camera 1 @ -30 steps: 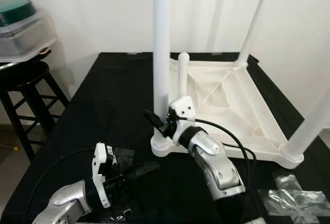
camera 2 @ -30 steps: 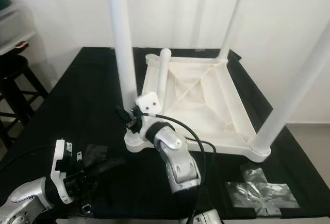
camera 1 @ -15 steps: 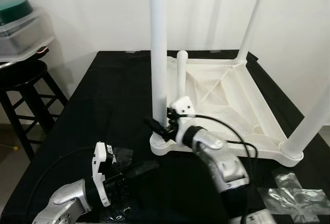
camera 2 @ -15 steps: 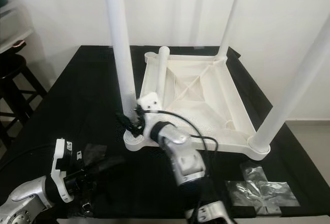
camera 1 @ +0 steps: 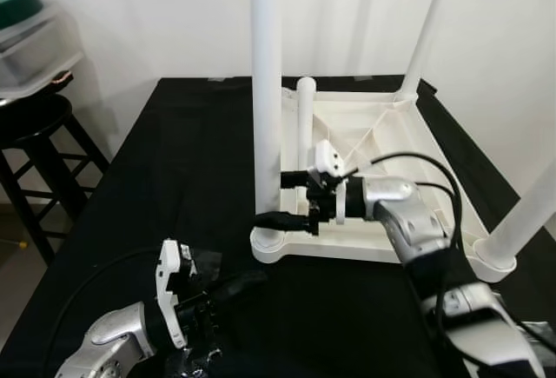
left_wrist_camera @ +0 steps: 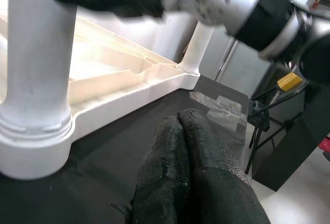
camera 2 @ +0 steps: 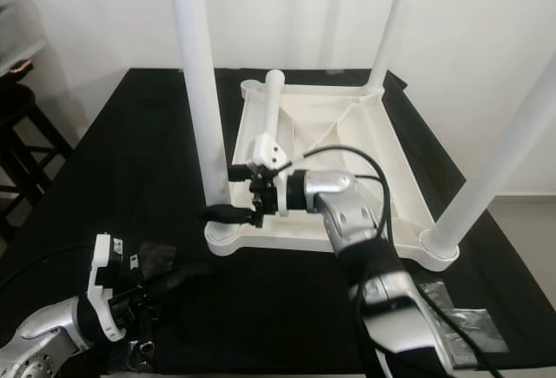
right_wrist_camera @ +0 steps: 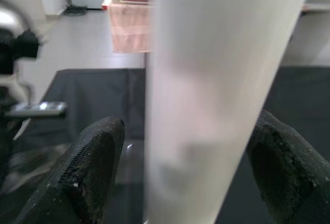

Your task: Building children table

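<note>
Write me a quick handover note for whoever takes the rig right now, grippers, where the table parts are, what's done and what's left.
Right gripper: open, one finger either side of the near-left leg low down, not clamped.
Left gripper: shut, empty, held low over the black table in front of the tabletop's near-left corner.
Parts: white tabletop lies upside down on the black table. Three legs stand in its corners; the fourth lies loose in the upturned tabletop.
Done: all corners but the far-left one hold a leg.
Left: probably seat or tighten the near-left leg, fit the loose one into the far-left corner, then turn the table upright.
</note>
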You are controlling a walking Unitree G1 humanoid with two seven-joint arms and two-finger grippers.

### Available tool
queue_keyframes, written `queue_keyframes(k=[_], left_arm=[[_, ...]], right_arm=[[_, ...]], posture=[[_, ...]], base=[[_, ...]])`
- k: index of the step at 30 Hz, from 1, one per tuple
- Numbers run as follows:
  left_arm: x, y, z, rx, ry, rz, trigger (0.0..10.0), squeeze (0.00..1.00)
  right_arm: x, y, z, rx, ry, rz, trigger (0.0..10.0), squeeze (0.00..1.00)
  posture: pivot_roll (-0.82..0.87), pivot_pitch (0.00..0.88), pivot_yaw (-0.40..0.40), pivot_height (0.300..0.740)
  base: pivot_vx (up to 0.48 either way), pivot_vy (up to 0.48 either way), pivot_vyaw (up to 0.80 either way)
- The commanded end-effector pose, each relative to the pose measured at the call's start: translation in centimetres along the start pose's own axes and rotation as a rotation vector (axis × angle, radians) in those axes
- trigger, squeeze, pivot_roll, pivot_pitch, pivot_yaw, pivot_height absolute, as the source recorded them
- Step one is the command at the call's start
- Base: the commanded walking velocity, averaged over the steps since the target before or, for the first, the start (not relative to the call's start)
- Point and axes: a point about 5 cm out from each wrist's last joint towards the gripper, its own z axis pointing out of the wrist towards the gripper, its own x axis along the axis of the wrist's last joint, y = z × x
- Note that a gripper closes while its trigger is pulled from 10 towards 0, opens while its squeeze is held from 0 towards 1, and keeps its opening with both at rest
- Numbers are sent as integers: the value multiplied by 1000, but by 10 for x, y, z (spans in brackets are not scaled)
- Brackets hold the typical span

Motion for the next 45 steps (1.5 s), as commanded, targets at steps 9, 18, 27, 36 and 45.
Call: queue_keyframes(k=[9, 18, 27, 36, 45], left_arm=[[1, 7, -2, -2, -10, 10, 10000, 0], [2, 7, -3, 8, -8, 22, 10000, 0], [6, 5, -6, 34, -7, 50, 10000, 0], [7, 1, -7, 42, -14, 58, 10000, 0], [7, -1, -5, 49, -7, 60, 10000, 0]], right_arm=[[-3, 4, 2, 119, 4, 46, 0, 0], [-22, -4, -5, 122, 3, 78, 0, 0], [-70, -40, 2, -589, -100, 224, 0, 0], [-63, -66, 16, -695, -224, 121, 0, 0], [-42, -52, 14, -567, -66, 156, 10000, 1000]], posture=[[54, 55, -17, 740], [28, 65, -10, 740], [7, 92, -18, 740], [-17, 72, 11, 740], [-11, 60, 2, 740]], base=[[0, 0, 0], [0, 0, 0], [0, 0, 0], [0, 0, 0], [0, 0, 0]])
